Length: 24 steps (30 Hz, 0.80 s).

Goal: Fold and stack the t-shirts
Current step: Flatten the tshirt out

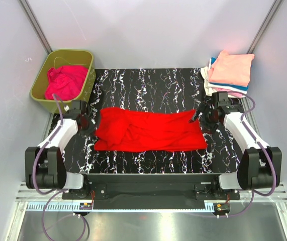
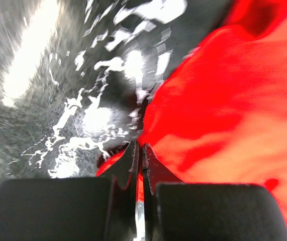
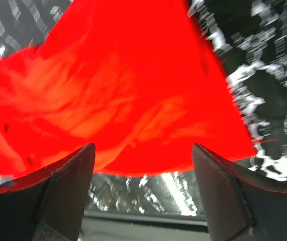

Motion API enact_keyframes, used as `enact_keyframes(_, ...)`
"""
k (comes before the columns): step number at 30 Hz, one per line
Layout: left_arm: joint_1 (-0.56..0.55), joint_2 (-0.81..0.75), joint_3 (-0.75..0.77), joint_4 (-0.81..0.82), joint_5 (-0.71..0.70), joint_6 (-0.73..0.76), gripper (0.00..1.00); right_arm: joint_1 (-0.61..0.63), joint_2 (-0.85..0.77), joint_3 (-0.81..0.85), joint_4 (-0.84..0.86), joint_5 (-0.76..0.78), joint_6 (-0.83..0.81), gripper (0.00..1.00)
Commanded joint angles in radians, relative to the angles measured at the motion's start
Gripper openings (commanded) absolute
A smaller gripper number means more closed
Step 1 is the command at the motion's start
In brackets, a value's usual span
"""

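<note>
A bright red t-shirt (image 1: 151, 130) lies crumpled in a wide band across the middle of the black marbled table (image 1: 148, 83). My left gripper (image 1: 90, 122) is at the shirt's left edge. In the left wrist view it (image 2: 139, 146) is shut, with a strip of the red shirt (image 2: 223, 100) pinched between the jaws. My right gripper (image 1: 199, 116) is at the shirt's right edge. In the right wrist view it (image 3: 143, 150) is open and empty, its jaws wide apart over the red shirt's hem (image 3: 118, 85).
An olive-green tub (image 1: 40, 93) at the back left holds a magenta-pink shirt (image 1: 65, 80). A stack of folded shirts (image 1: 231, 70), peach on top with pink, white and blue below, sits at the back right corner.
</note>
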<state>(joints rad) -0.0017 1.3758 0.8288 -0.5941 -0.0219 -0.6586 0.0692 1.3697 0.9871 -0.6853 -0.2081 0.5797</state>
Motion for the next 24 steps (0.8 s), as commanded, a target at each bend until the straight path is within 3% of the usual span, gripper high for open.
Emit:
enact_keyframes(1,0.002,-0.092,0.127,-0.094,-0.019,0.073,0.00,-0.005,0.045,0.077,-0.068,0.165,0.025,0.83)
enact_keyframes(4,0.000,-0.127,0.183,-0.162,-0.021,0.125,0.00,-0.005,0.098,0.074,-0.025,0.165,0.049,0.74)
enact_keyframes(9,0.000,-0.162,0.231,-0.240,-0.044,0.200,0.00,-0.005,0.189,0.074,0.024,0.164,0.066,0.44)
enact_keyframes(10,0.000,-0.164,0.239,-0.259,-0.047,0.209,0.00,-0.005,0.215,0.074,0.033,0.164,0.068,0.42)
enact_keyframes(24,0.000,-0.239,0.173,-0.162,0.154,0.289,0.00,-0.005,0.350,0.062,0.107,0.187,0.060,0.45)
